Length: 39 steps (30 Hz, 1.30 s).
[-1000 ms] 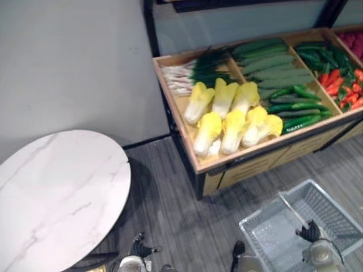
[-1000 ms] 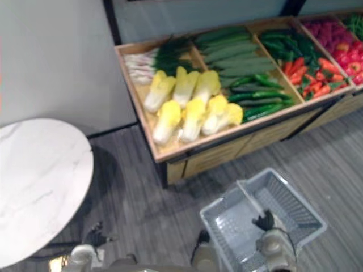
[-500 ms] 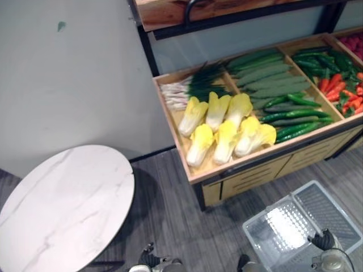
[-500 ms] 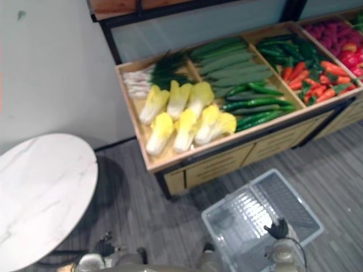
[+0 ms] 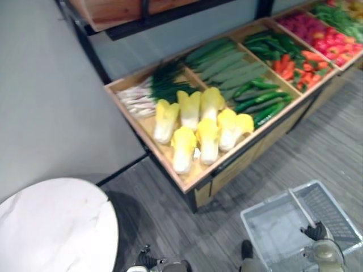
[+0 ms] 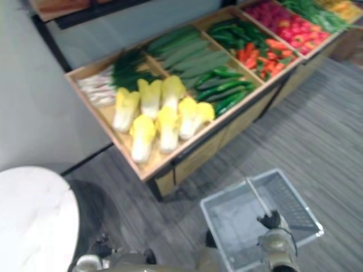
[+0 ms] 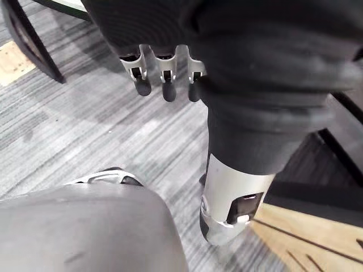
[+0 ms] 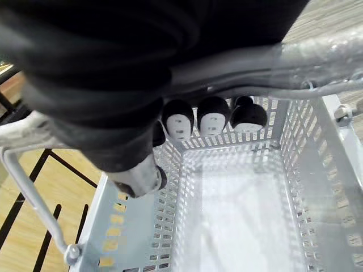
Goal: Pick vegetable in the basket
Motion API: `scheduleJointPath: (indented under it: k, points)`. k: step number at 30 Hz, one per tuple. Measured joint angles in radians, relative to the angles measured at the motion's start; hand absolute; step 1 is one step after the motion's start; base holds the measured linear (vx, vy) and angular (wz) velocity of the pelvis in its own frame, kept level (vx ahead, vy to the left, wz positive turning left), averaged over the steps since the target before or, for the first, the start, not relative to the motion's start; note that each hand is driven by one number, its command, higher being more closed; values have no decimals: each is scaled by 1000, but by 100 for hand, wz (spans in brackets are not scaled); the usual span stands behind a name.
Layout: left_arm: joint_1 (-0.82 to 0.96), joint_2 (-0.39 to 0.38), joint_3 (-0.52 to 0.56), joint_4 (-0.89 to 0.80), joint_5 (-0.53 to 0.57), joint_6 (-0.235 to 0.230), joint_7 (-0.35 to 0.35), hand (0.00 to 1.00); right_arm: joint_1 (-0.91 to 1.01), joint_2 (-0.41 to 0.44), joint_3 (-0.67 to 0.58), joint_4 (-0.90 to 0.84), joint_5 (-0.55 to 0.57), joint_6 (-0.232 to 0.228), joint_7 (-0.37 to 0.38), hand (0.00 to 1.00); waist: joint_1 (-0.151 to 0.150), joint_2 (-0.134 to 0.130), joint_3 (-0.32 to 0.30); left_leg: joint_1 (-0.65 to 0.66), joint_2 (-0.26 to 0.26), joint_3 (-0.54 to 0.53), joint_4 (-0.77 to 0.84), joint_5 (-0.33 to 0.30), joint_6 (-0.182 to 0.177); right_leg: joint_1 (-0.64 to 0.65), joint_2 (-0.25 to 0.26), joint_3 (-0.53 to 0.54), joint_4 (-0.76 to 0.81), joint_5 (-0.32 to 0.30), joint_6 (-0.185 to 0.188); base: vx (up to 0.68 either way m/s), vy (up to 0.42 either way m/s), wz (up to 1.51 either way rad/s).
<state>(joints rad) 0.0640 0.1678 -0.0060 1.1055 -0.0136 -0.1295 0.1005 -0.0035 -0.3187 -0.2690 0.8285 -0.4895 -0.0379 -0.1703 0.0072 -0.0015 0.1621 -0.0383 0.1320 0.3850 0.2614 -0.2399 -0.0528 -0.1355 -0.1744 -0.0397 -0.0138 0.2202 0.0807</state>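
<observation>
A grey plastic basket [image 5: 275, 198] hangs low at the right, above the floor, and its inside [image 8: 238, 215] holds nothing. My right hand [image 5: 317, 232] is shut on the basket's handle [image 8: 323, 56], with the fingers [image 8: 212, 119] curled under the bar. Ahead stands a wooden display bin [image 5: 170, 164] with yellow-white cabbages [image 5: 198, 127], scallions [image 5: 144, 93], cucumbers [image 5: 227, 59], green peppers [image 5: 261, 102] and red chillies [image 5: 295, 62]. My left hand [image 5: 146, 260] hangs low at the left, away from the bin, its fingers [image 7: 164, 82] relaxed and holding nothing.
A round white marble table [image 5: 51, 226] stands at the lower left, with its dark leg [image 7: 28, 39] close to my left hand. A grey wall [image 5: 45, 102] runs behind it. More red vegetables [image 5: 317, 34] fill the bin's far right. Grey striped floor [image 5: 317, 147] lies before the bin.
The camera has swung, so the bin now sits further left and the table lower. The basket still hangs from my right hand; the left hand stays down.
</observation>
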Motion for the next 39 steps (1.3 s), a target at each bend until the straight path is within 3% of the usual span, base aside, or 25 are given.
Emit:
scheduleJointPath:
  k: [2, 7, 9, 14, 15, 21, 27, 33, 39]
  points:
    - [-2, 13, 3, 1, 0, 0, 2, 0, 9, 3, 13, 5, 0, 1, 3, 100, -2, -22, 4, 5, -10, 25, -1, -3, -1, -3, -8, -22, -17, 8, 3, -86, -7, -35]
    - [-2, 11, 3, 0, 0, -1, 3, 0, 19, 3, 17, 6, 25, 1, 4, 100, -2, -23, 3, 3, -16, 15, -19, 7, -9, -1, -9, -61, -31, 3, 7, -36, -54, -1]
    - [0, 12, 6, 2, 0, -1, 3, 0, 23, 3, 32, 6, 28, 1, 4, 100, 1, -30, -2, 4, -22, 9, -33, 26, -11, 5, -15, -80, -41, -32, 27, -10, -112, 9]
    - [5, 3, 32, 35, 37, 3, -27, 0, 48, 3, 34, 8, 27, 1, 14, 100, 0, -24, -13, 17, -10, -46, -57, 51, -27, 52, 7, -127, -71, -49, 19, 4, -84, 22]
    - [37, -8, 161, 78, 107, 31, -58, 0, 77, 3, 43, 8, 25, -11, 48, 100, -3, -50, -109, 61, -40, -71, -120, 74, -24, 88, -15, -156, -91, -54, 28, 3, -46, 7]
    - [35, -8, 163, 72, 107, 32, -53, 0, 78, 3, 45, 8, 25, -11, 48, 100, -4, -50, -109, 59, -40, -71, -120, 74, -24, 86, -16, -156, -91, -56, 31, 0, 0, 0]
    - [36, -10, 305, -186, 106, 27, 104, 0, 95, 49, 85, 8, 28, -25, 44, 100, -2, -66, -111, 44, -40, -71, -142, 76, -29, 67, -18, -167, -91, -64, 25, -3, -3, 1]
    - [17, -32, 404, -547, 107, -25, 324, 0, 115, 89, 119, 7, 26, -65, 39, 100, -2, -66, -117, 42, -37, -65, -162, 87, -26, 54, -14, -171, -91, -54, 28, 58, -15, -1]
    - [6, -81, 384, -615, 107, -27, 332, 0, 116, 89, 119, -1, 20, -66, 39, 100, -4, -66, -119, 65, -36, -61, -181, 87, -26, 63, -5, -173, -91, -47, 38, 52, -3, -4]
